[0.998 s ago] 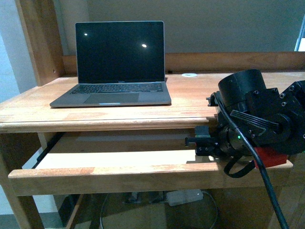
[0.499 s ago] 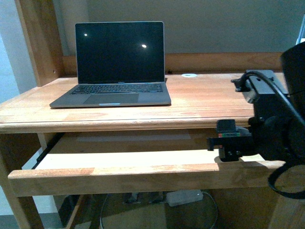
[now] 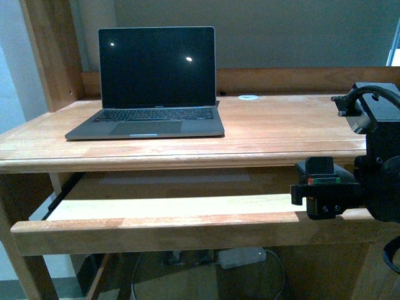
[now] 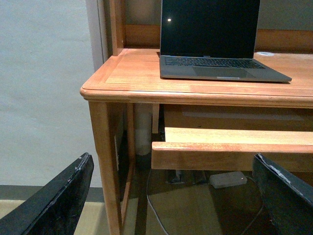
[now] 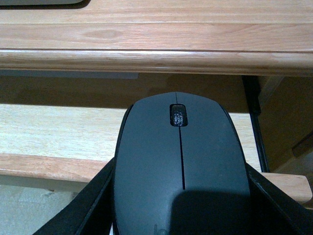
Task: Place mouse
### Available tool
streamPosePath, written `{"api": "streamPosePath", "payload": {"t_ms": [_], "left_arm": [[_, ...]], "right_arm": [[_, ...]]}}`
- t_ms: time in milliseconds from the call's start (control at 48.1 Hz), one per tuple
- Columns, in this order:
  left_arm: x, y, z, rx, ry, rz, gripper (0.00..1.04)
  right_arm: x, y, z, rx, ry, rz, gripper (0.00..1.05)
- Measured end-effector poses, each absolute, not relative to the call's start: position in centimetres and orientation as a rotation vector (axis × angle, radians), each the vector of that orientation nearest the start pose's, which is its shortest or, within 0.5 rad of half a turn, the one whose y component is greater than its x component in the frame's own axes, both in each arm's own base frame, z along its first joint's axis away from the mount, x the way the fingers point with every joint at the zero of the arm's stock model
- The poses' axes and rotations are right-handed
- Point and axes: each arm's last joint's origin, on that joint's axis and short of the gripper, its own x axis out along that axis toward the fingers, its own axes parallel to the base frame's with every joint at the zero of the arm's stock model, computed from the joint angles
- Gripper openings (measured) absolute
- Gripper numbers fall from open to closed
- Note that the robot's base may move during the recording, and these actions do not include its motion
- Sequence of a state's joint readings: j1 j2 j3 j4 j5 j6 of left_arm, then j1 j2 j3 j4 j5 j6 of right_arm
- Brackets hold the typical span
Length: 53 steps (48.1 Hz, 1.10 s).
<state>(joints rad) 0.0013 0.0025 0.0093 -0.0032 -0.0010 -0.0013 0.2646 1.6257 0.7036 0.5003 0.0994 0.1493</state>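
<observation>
The mouse (image 5: 181,161) is small, black and oval with a scroll wheel. It sits between the fingers (image 5: 95,198) of my right gripper (image 5: 181,200), which is shut on it. It is held over the right end of the pull-out wooden tray (image 5: 54,132), just below the desk's front edge (image 5: 146,58). In the front view my right gripper (image 3: 322,199) is at the far right above the tray (image 3: 156,209), and the mouse is mostly hidden behind it. My left gripper (image 4: 168,200) is open and empty, low beside the desk's left end.
An open laptop (image 3: 156,75) with a dark screen stands at the back left of the desk top (image 3: 281,131). A white power brick (image 3: 240,257) with a cable lies on the floor under the tray. A small white disc (image 3: 249,98) sits at the desk's back edge.
My right arm has moved to the right, carrying the mouse from the tray's right-middle toward its right end. Most of the arm is now out of the front view.
</observation>
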Motion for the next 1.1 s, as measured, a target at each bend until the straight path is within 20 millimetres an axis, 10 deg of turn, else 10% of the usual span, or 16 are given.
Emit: {"api": "streamPosePath", "payload": {"t_ms": [1102], "left_arm": [[9.7, 0.0, 16.6, -0.002, -0.003, 0.002, 0.98]], "right_arm": [[32.5, 8.9, 16.5, 0.074, 0.450, 0.132, 0.63]]}}
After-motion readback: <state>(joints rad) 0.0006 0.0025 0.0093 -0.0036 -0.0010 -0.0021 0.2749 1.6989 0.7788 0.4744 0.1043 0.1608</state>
